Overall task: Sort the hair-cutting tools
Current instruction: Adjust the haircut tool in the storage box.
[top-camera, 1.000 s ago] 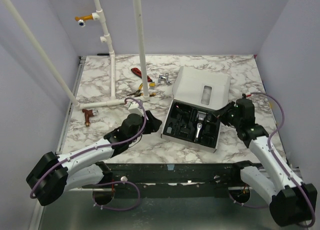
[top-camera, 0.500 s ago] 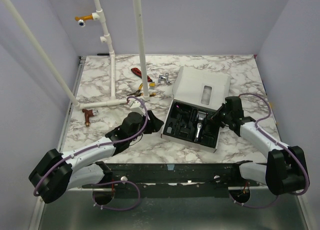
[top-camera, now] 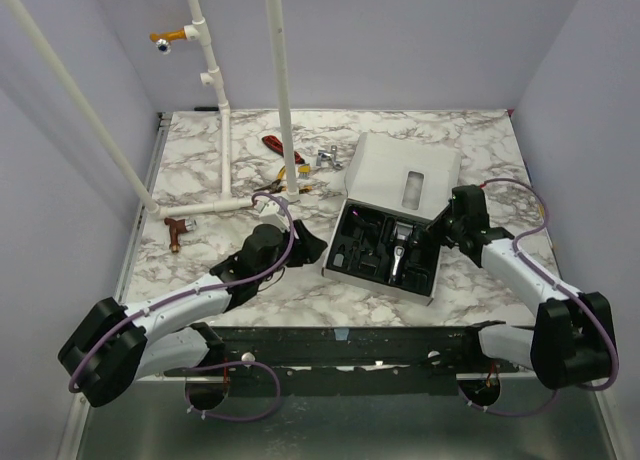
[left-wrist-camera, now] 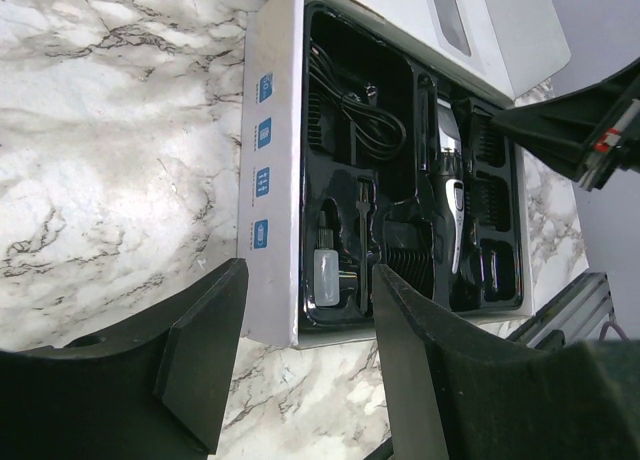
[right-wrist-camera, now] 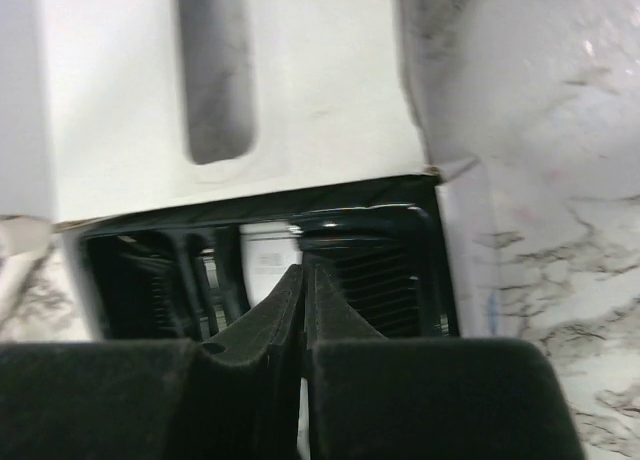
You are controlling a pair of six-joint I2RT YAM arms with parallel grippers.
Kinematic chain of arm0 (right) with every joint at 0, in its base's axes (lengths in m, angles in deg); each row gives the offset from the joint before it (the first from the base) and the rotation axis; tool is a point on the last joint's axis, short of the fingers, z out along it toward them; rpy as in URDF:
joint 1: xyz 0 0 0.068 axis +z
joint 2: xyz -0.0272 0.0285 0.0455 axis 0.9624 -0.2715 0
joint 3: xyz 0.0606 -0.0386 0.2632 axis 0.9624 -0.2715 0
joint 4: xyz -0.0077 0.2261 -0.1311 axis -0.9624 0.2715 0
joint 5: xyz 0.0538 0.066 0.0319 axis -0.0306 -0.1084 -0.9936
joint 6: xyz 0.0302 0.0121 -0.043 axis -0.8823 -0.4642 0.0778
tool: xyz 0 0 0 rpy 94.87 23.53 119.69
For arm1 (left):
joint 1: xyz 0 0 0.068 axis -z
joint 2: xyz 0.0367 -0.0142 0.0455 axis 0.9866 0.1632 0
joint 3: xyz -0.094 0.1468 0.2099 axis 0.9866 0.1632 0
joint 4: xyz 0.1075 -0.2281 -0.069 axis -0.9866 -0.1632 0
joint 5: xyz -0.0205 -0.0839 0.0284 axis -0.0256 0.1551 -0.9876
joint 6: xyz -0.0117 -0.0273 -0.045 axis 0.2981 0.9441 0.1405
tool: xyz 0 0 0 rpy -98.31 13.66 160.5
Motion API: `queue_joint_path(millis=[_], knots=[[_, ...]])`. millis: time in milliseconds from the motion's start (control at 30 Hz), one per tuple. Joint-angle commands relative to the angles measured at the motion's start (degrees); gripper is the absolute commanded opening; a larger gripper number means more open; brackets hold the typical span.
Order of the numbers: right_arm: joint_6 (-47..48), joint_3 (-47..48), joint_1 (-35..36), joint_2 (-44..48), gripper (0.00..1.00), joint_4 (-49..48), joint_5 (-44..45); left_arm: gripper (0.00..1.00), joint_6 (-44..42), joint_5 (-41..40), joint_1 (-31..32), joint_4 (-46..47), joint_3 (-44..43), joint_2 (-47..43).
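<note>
An open white box [top-camera: 348,268] holds a black tray [left-wrist-camera: 335,195] of hair-cutting tools. A slim silver clipper with black parts lies in it, also seen in the left wrist view [left-wrist-camera: 448,185]. Beside it are a coiled cord [left-wrist-camera: 356,113], black comb guards [left-wrist-camera: 410,252] and a small clear bottle [left-wrist-camera: 325,280]. My left gripper [top-camera: 312,246] is open and empty over the table at the box's left side [left-wrist-camera: 305,375]. My right gripper [top-camera: 438,234] is shut and empty, its tips [right-wrist-camera: 303,276] above a ribbed guard [right-wrist-camera: 375,280] at the tray's right end.
The box's white lid [top-camera: 405,175] stands open behind the tray. White pipes [top-camera: 225,150] rise at the back left. Red-handled pliers [top-camera: 272,143], a yellow-handled tool [top-camera: 293,171], a metal fitting [top-camera: 328,159] and a reddish-brown T piece [top-camera: 177,230] lie on the marble table.
My right arm has lowered its gripper over the right end of the tray. The left arm has hardly moved.
</note>
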Motion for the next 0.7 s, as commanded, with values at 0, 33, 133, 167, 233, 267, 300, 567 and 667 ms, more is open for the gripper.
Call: queue_joint_path(millis=[0, 33, 133, 167, 233, 267, 300, 567, 667], knots=[[-0.16, -3.56, -0.2, -4.06, 0.07, 3.7, 4.34, 0.55, -0.29, 2.18, -0.55, 1.59, -0.72, 1.59], [-0.2, -4.28, -0.21, -4.43, 0.07, 3.5, 4.08, 0.55, -0.26, 2.18, -0.55, 1.5, -0.76, 1.76], [0.64, -5.28, -0.16, -5.2, 0.07, 3.97, 2.08, 0.55, -0.48, 2.27, -0.64, 1.41, -0.98, 2.23], [0.58, -5.67, -0.15, -5.05, 0.07, 4.07, 1.66, 0.55, -0.5, 2.35, -0.64, 1.5, -1.08, 2.31], [0.42, -6.31, -0.17, -3.16, 0.07, 3.78, 1.1, 0.55, -0.64, 2.36, -0.73, 1.67, -1.08, 2.47], [0.27, -6.38, -0.16, -1.52, 0.07, 3.45, 0.68, 0.55, -0.71, 2.36, -0.7, 1.76, -1.08, 2.49], [0.03, -6.25, -0.17, -0.04, 0.08, 3.1, 0.14, 0.55, -0.69, 2.27, -0.79, 1.76, -1.08, 2.5], [2.12, 1.98, -0.16, 7.34, 0.39, 2.73, -3.33, 0.55, -0.86, 1.39, -1.38, 1.33, -0.99, 1.66], [3.6, 4.96, -0.16, 4.61, 0.41, 2.43, -6.18, 0.55, -0.85, 1.55, -1.59, 1.08, -1.54, 2.41]])
